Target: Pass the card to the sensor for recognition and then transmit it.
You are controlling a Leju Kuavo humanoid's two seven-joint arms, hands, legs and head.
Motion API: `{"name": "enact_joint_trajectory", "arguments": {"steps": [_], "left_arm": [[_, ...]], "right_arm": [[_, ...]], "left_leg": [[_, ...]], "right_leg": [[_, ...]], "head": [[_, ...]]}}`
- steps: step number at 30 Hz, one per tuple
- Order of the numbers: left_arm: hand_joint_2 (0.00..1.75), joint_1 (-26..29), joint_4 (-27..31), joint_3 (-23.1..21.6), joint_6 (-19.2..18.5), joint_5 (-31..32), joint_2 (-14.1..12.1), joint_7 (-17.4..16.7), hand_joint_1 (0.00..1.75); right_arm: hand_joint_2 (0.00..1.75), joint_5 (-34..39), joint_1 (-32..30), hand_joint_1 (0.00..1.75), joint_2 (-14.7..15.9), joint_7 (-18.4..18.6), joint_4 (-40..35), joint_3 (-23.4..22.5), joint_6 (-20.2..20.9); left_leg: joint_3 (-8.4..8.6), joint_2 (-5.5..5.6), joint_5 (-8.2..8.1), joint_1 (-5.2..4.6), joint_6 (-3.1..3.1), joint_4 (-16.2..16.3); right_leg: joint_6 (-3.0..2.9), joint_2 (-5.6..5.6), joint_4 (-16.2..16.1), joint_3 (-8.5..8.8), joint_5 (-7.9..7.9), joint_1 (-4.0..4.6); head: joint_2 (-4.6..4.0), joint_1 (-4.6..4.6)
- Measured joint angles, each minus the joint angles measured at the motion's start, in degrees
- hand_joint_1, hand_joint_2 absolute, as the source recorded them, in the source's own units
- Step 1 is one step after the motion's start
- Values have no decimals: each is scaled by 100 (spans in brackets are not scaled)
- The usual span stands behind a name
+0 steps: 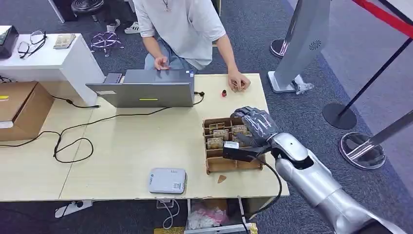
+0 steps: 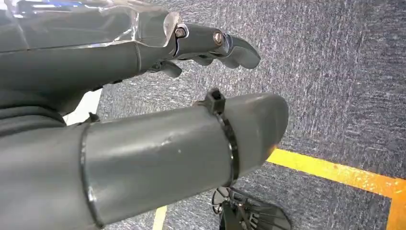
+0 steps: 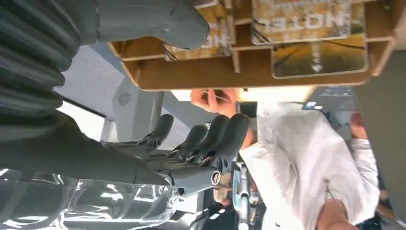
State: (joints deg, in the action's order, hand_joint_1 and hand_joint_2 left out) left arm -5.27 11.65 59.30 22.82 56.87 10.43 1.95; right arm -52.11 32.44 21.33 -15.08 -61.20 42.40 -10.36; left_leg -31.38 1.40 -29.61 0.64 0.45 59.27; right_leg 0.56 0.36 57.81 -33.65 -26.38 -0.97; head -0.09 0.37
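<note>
Right hand point(image 1: 257, 127) positioned over the far right part of the brown card holder point(image 1: 214, 165) on the light wooden table point(image 1: 126, 156). Fingers point(image 3: 225, 136) held apart and slightly bent, thumb point(image 3: 158, 21) spread away from them, nothing gripped between. Thumb tip close against a card at the holder's edge in the right wrist view; actual contact cannot be confirmed.

Cards point(image 1: 220, 134) standing in the compartments of the holder, printed faces visible, several just beside the hand. Cards point(image 3: 299, 19) also seen close up in the right wrist view, set in their slots.

Left hand point(image 2: 210, 45) hanging over grey carpet with a yellow floor line point(image 2: 335, 170), fingers loosely extended, thumb point(image 2: 191, 143) apart from them, nothing held.

White sensor box point(image 1: 167, 180) lying flat near the table's front edge, well apart from the holder. Grey laptop point(image 1: 146, 90) at the far side of the table, black cable point(image 1: 73, 141) trailing across the surface. Person in a white shirt point(image 1: 180, 24) seated behind the table, one hand point(image 1: 238, 83) resting on the far right corner. Small red object point(image 1: 224, 93) just beside that hand.
</note>
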Motion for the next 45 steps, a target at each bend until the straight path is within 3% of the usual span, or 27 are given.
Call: {"name": "enact_joint_trajectory", "arguments": {"steps": [11, 26, 45], "left_arm": [[0, 16, 2, 72, 15, -15, 2, 37, 0], [0, 21, 2, 90, 37, 7, 4, 37, 0], [0, 18, 0, 90, 42, 39, 11, 24, 0]], "right_arm": [[175, 173, 92, 65, 64, 11, -81, 72, -135], [175, 90, -589, 72, 487, 315, -793, 39, -221], [175, -184, -785, 75, 289, 343, -658, 37, -92]], "left_leg": [[3, 0, 0, -1, 0, 1], [3, -1, -1, 0, 0, 0], [0, -1, 0, 0, 0, 0]], "right_leg": [[0, 1, -1, -1, 0, 0], [0, 1, -1, -1, 0, 0], [0, 1, -1, 0, 0, 0]], "head": [[0, -2], [0, -2], [0, -2]]}}
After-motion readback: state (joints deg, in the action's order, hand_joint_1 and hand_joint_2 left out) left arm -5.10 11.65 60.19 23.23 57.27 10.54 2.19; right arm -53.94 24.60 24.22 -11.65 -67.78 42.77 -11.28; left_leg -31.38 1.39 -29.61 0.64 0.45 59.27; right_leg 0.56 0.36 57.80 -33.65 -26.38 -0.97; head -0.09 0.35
